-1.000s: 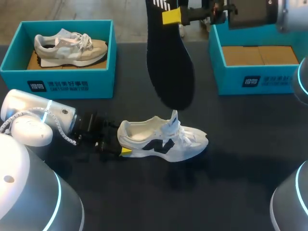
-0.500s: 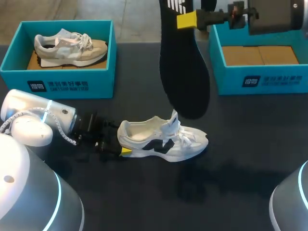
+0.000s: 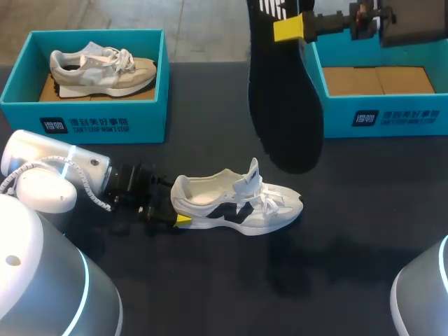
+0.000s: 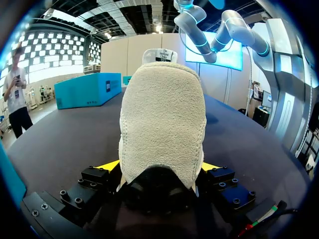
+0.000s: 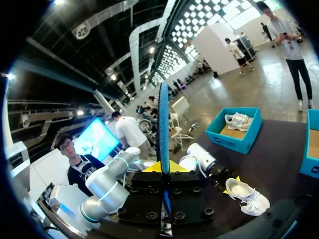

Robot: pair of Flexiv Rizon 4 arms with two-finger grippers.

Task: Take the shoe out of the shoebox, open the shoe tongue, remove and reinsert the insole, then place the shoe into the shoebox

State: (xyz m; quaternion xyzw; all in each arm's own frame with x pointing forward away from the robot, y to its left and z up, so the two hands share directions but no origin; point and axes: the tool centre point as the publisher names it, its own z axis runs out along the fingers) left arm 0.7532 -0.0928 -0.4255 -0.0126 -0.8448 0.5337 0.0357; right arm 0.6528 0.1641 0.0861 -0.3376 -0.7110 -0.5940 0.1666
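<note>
A white shoe (image 3: 241, 204) with a dark side mark lies on its sole on the dark table (image 3: 350, 231), toe to the right and tongue lifted. My left gripper (image 3: 178, 211) is shut on its heel; in the left wrist view the heel (image 4: 162, 124) fills the gap between both yellow tips. High above the table my right gripper (image 3: 290, 26) is shut on the top end of a black insole (image 3: 285, 105), which hangs down over the table's far middle. In the right wrist view the insole (image 5: 163, 124) stands edge-on between the fingers of that gripper (image 5: 163, 168), with the shoe (image 5: 247, 195) far below.
A teal shoebox (image 3: 84, 110) at the back left holds a beige shoe (image 3: 101, 68). A second teal shoebox (image 3: 381, 115) at the back right shows only its cardboard floor. The left arm's grey body (image 3: 49, 175) lies along the near left.
My right gripper has carried the hanging insole to the right, toward the right-hand box. The left gripper and the white shoe have stayed put.
</note>
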